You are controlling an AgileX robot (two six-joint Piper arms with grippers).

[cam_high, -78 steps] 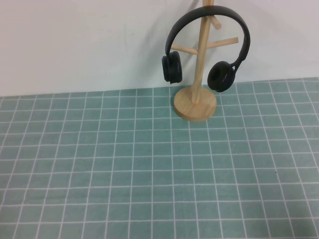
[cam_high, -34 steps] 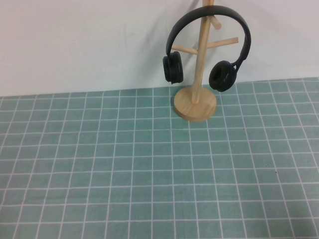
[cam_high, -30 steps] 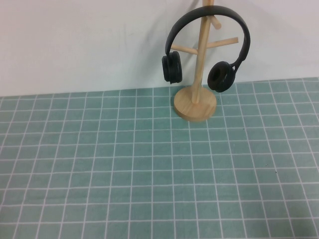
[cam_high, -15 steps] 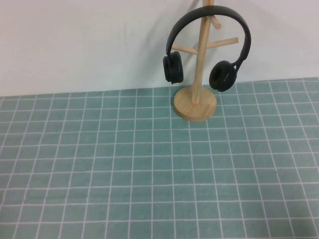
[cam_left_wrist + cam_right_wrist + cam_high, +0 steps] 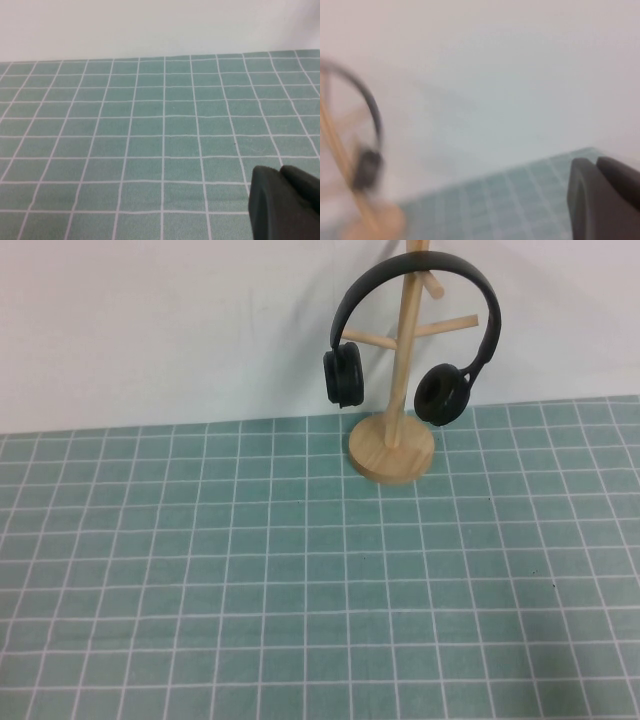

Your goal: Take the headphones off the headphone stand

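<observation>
High view: the headphones (image 5: 415, 335) have swung slightly on the headphone stand (image 5: 397, 390), upper centre; nothing grips them, so removal hasn't begun. Green gridded counter (image 5: 300, 580), white wall behind.

Left wrist view: left tool (image 5: 285, 202), lower right, over bare counter; state untellable.

Right wrist view: right tool (image 5: 602, 197), lower right, facing the stand at left; state untellable.

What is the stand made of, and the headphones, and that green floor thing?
The stand looks like pale, unpainted wood with a smooth finish. The headphones look like matte black plastic with soft padded cups, though the padding material is unclear. The mat is dull green with white grid lines, perhaps rubbery. Left gripper and right gripper show dark, likely plastic, at their views' edges.
</observation>
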